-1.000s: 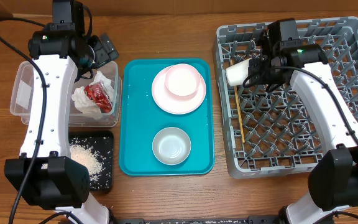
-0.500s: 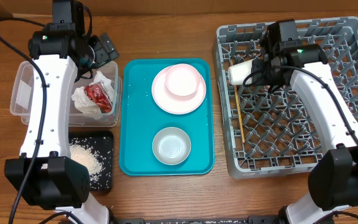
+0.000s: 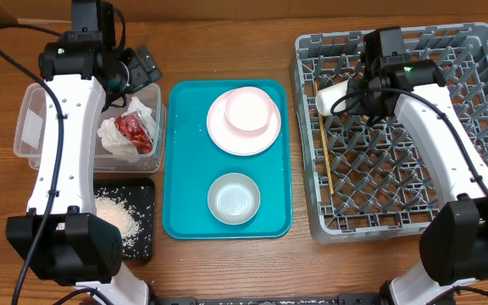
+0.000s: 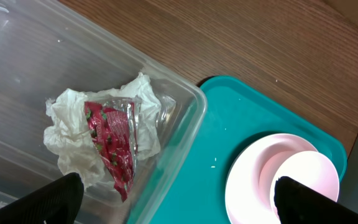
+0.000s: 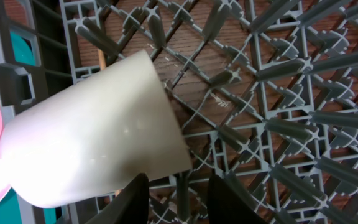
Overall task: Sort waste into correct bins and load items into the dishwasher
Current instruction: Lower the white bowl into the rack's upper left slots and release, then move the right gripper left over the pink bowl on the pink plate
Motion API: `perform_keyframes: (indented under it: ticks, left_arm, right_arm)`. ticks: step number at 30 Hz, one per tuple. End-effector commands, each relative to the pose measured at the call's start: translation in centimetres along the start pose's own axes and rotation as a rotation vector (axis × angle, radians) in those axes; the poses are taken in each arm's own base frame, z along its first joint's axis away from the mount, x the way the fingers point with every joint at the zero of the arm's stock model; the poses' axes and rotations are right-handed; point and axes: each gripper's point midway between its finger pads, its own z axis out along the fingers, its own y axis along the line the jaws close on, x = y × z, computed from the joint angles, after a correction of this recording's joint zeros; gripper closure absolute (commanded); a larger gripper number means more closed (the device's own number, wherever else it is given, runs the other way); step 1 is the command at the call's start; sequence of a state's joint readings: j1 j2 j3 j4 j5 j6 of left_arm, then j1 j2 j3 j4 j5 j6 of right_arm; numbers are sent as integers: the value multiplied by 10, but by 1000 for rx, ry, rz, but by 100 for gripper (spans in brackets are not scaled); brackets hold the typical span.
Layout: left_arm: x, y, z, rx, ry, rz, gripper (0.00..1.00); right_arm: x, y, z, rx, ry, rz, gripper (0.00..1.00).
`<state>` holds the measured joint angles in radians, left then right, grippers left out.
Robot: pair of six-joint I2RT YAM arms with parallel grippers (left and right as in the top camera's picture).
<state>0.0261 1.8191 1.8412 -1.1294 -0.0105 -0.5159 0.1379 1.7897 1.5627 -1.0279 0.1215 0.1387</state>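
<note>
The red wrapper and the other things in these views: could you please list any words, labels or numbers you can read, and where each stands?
None can be read.
The red wrapper, in the clear tub, bears a small green-and-white print, too blurred to tell as lettering.
The cream cup, the dish rack and the teal tray show no text.

Looks like a robotics lab bench dressed up as a kitchen: white robot arms [image 3: 58, 152] on a wooden counter [image 3: 227, 271], trailing black cables [image 3: 7, 52], grey dish rack [image 3: 481, 51], teal tray [image 3: 185, 169].
</note>
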Motion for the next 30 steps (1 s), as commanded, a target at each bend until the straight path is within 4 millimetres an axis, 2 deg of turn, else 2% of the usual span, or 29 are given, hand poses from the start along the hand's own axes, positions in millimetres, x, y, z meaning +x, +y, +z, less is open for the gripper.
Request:
perform_keyframes:
  ticks: [1, 5, 16, 18, 21, 27, 30]
  left_arm:
    - [-4, -6, -10, 21, -25, 17, 0]
    - [-4, -6, -10, 21, -25, 17, 0]
    - [-4, -6, -10, 21, -25, 17, 0]
    - [-4, -6, -10, 21, -25, 17, 0]
    - [-4, -6, -10, 21, -25, 17, 0]
    - [-4, -6, -10, 21, -25, 17, 0]
    - [-4, -6, -10, 21, -25, 17, 0]
  right_arm:
    - [-1, -6, 4, 30, -5, 38, 67]
    - [-6, -12, 6, 69, -25, 84, 67]
    - [-25, -6, 8, 34, -97, 136, 66]
    - [-23, 6, 8, -36, -80, 133, 66]
    - [-20, 36, 5, -205, -50, 125, 66]
    - [-14, 95, -16, -533, 6, 86, 66]
    - [-10, 114, -22, -576, 6, 50, 66]
